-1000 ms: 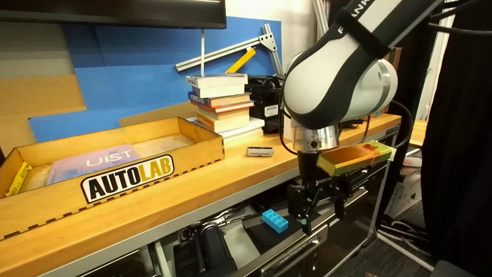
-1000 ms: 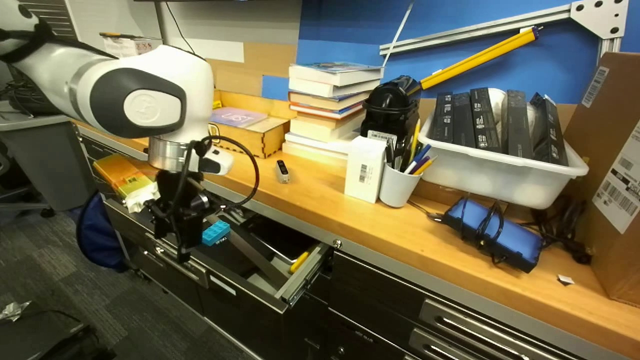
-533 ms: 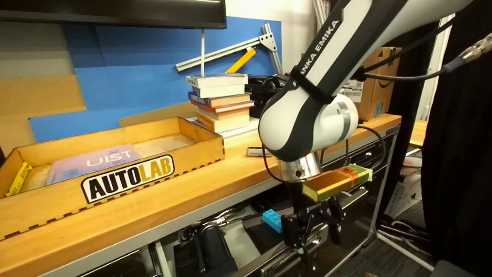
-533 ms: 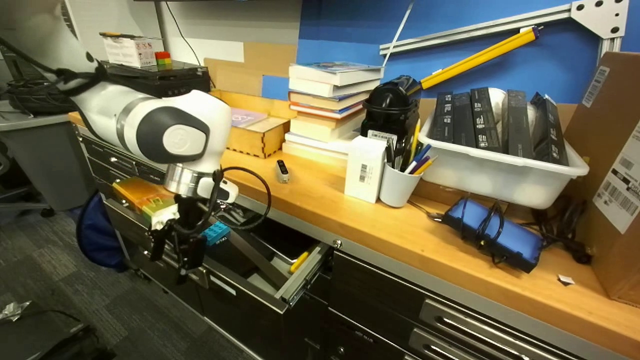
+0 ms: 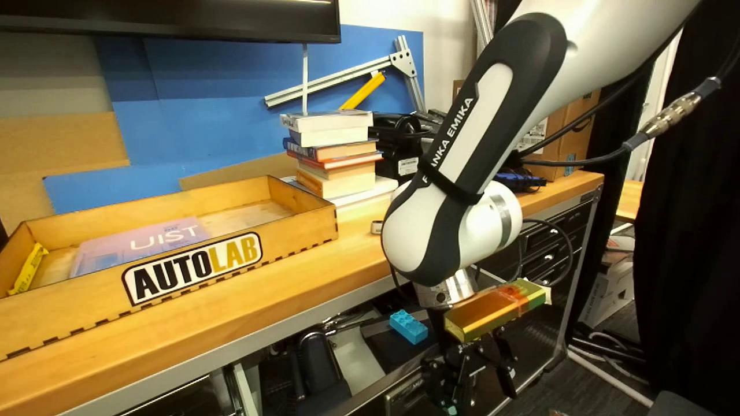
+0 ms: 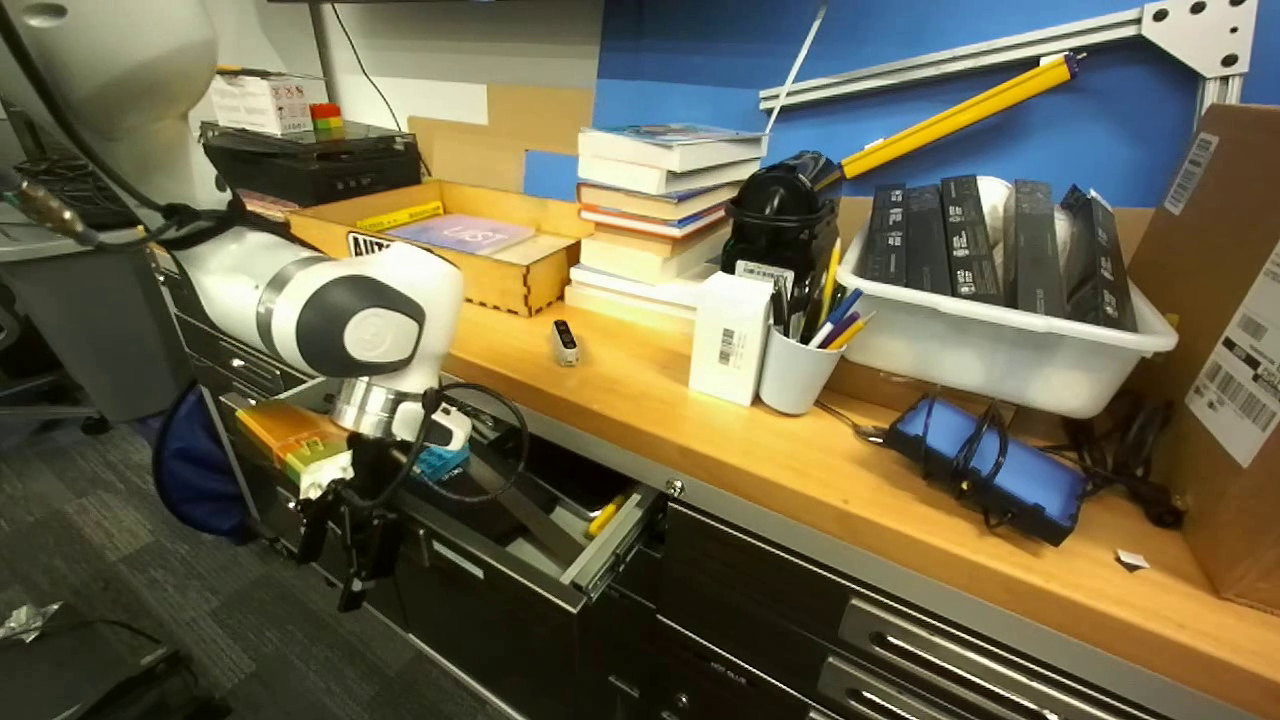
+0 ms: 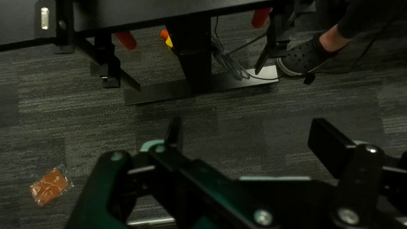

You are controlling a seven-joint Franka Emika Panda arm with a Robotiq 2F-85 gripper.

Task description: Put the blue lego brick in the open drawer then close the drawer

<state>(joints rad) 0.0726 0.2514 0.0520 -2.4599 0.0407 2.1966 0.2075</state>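
Gripper (image 7: 252, 141) spread outside drawer (image 6: 520, 595); blue lego brick (image 5: 408, 327) inside, apart.

Smooth wooden table (image 5: 352, 248), metal drawer (image 6: 520, 612)
The brick (image 5: 409, 328) looks plastic, the arm (image 5: 480, 133) smooth with a shiny metal collar (image 6: 362, 405); the tub (image 6: 990, 355) is smooth plastic, the carton (image 6: 1190, 300) matt cardboard, the carpet (image 7: 238, 133) a rough weave.
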